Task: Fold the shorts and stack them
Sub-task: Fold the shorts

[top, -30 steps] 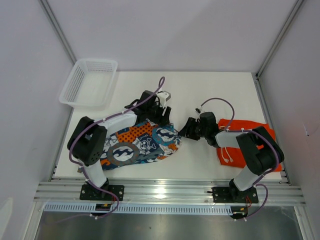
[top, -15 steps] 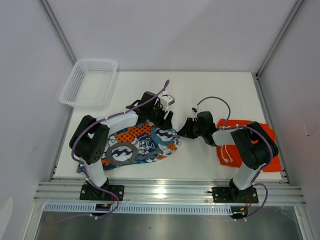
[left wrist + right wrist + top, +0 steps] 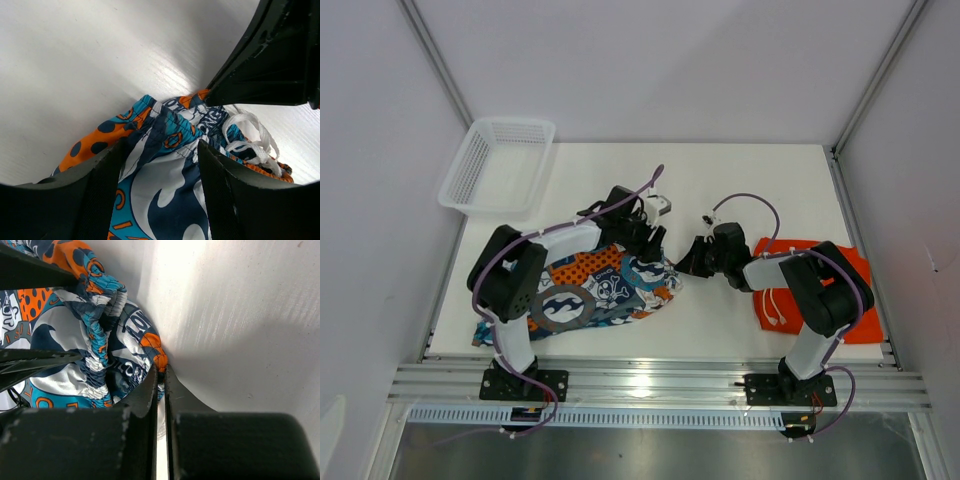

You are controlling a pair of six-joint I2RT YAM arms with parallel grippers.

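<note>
The printed shorts (image 3: 595,290) lie crumpled at the near left of the table. The orange shorts (image 3: 820,285) with white drawstring lie at the right, under my right arm. My left gripper (image 3: 650,238) is open over the printed pair's far right corner; in the left wrist view (image 3: 160,167) its fingers (image 3: 102,192) straddle the waistband, with the white drawstring (image 3: 250,142) outside them to the right. My right gripper (image 3: 687,263) is shut on the printed pair's right edge, which shows pinched between its tips in the right wrist view (image 3: 161,374).
A white mesh basket (image 3: 498,165) stands at the far left corner. The table (image 3: 740,190) is white, with frame posts at the back corners and a metal rail along the near edge.
My left gripper has come down slightly over the waistband. My right arm has drawn in toward the shorts, its gripper staying at the printed pair's right edge.
</note>
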